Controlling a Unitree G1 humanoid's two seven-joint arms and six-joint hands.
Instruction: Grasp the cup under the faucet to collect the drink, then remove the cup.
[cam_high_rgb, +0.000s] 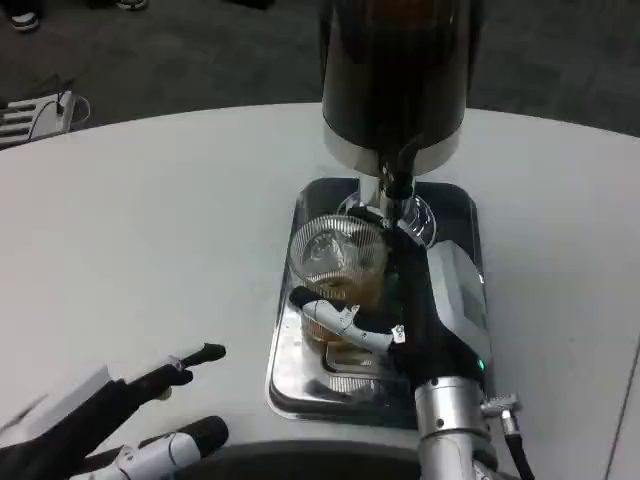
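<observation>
right hand (400, 330) gripping cup (338, 262) (on tray (290, 385))

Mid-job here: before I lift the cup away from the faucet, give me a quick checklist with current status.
1. Right hand wraps the cup: ok.
2. Drink in cup: ok, amber liquid visible.
3. Faucet stopped flowing: cannot tell.
4. Cup upright on the metal tray: ok.
5. Left hand away from the tray, above the table, holding nothing: ok.
6. Fill level safe for lifting: cannot tell.
</observation>
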